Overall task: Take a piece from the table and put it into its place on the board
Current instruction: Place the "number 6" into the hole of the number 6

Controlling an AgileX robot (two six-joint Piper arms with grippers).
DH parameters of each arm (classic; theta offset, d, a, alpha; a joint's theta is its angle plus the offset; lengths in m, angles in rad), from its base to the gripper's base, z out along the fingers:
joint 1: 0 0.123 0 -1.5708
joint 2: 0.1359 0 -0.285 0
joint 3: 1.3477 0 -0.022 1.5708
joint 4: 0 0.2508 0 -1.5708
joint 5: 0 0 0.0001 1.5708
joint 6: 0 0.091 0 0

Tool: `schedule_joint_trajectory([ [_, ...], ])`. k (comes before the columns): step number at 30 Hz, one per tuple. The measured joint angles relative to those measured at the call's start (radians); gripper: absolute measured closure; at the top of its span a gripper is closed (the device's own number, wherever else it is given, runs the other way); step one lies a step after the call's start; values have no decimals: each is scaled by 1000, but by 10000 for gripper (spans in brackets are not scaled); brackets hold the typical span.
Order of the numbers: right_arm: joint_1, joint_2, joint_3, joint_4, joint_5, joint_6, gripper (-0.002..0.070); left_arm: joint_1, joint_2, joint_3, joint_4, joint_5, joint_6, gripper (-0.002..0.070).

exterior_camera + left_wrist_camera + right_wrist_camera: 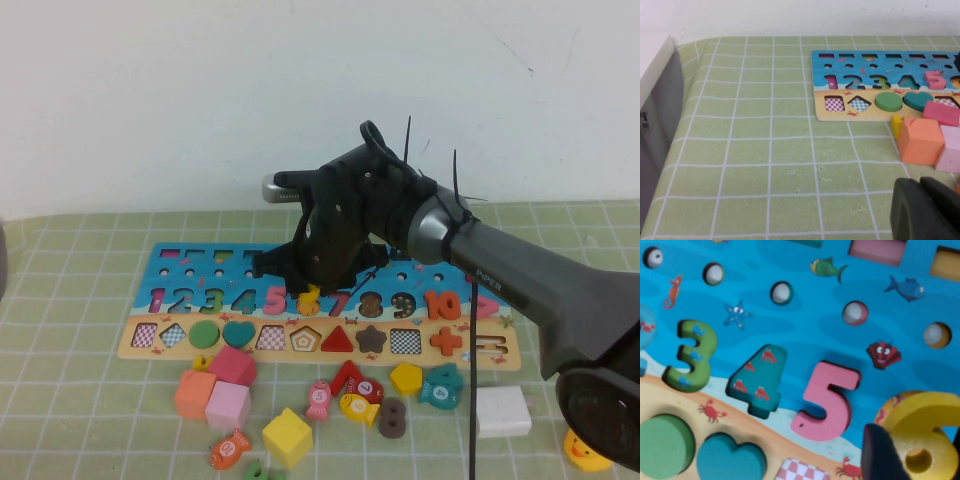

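The yellow piece (309,298), a numeral 6, hangs tilted just over the board (200,262), between the pink 5 and the red 7. My right gripper (312,288) is shut on it. In the right wrist view the piece (932,432) sits between the dark fingers (880,455) of the right gripper (920,460), beside the pink 5 (827,400), with its yellowish recess partly showing behind it. My left gripper (930,210) hovers high over the green grid table (765,165), left of the board, fingers together and holding nothing.
Loose pieces lie on the table in front of the board: an orange cube (195,393), pink cubes (230,385), a yellow cube (288,437), a brown 8 (392,418), a white block (502,411) and fish shapes. A grey object (655,140) stands at the table's left edge.
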Motion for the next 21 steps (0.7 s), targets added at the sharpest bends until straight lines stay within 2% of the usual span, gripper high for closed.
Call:
schedule_joint_trajectory([
  [21,-5,40,-5,49,-12,6,405,0,0,0,0,0,0,678],
])
